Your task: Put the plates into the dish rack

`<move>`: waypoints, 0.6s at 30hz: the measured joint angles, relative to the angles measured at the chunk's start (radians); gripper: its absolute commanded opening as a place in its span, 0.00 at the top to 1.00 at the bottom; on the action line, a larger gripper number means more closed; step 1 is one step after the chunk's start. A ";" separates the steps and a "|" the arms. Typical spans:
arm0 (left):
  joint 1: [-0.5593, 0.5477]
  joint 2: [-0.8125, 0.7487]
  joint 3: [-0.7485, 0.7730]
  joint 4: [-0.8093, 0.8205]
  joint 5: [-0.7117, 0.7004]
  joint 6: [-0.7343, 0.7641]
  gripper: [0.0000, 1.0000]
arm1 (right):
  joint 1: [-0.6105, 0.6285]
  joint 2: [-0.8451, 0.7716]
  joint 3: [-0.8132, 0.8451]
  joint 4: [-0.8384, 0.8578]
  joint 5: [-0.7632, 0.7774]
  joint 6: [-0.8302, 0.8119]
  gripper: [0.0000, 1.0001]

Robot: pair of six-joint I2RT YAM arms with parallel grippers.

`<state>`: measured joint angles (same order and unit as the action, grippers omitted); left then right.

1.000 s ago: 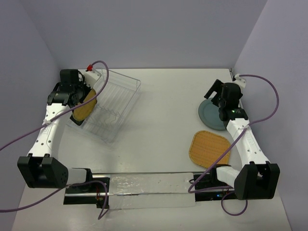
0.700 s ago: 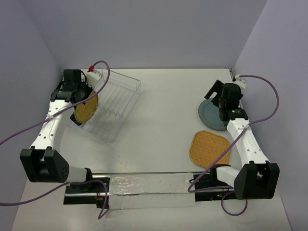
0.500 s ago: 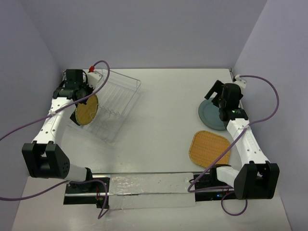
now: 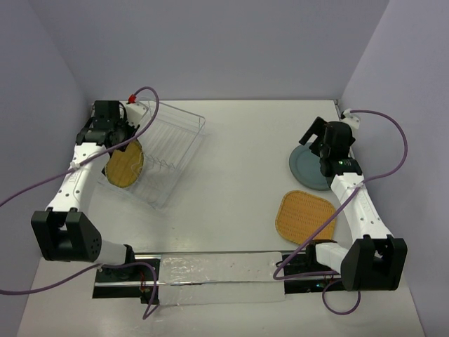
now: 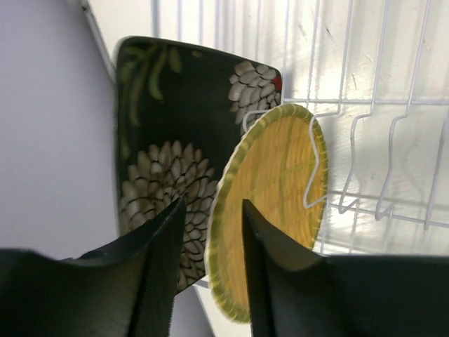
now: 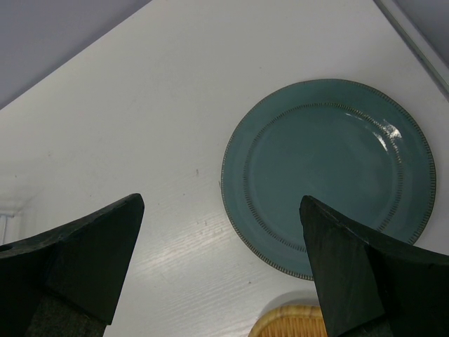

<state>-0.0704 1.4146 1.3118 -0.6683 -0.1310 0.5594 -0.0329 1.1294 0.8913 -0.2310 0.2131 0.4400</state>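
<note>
The yellow woven plate (image 5: 273,196), probably light and stiff, suits a rim pinch at lower centre, where the partly open left hand (image 5: 212,210) is letting it go.

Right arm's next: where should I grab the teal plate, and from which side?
Probably pinch the rim of the teal plate on its table-centre edge. It lies flat, so only the rim offers a grip, and the orange woven plate crowds its near edge. The open right gripper hangs over that side.
</note>
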 measured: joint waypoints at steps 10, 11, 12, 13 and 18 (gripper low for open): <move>0.000 -0.098 0.018 0.048 0.000 -0.017 0.04 | -0.001 -0.015 -0.007 0.000 -0.008 0.000 0.00; 0.000 -0.098 0.033 0.048 0.000 -0.026 0.04 | -0.001 -0.025 -0.013 0.001 -0.009 0.001 0.00; 0.000 -0.097 0.048 0.050 0.001 -0.037 0.03 | -0.001 -0.036 -0.019 0.000 -0.010 0.001 0.00; 0.000 -0.097 0.066 0.051 0.001 -0.051 0.01 | -0.001 -0.045 -0.025 -0.001 -0.011 0.003 0.00; -0.032 -0.085 0.213 0.081 0.037 -0.169 0.01 | -0.017 -0.095 -0.047 -0.009 -0.011 0.023 0.00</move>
<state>-0.1022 1.3295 1.5247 -0.5872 -0.0937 0.3901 -0.0495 1.0344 0.8446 -0.2402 0.2016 0.4626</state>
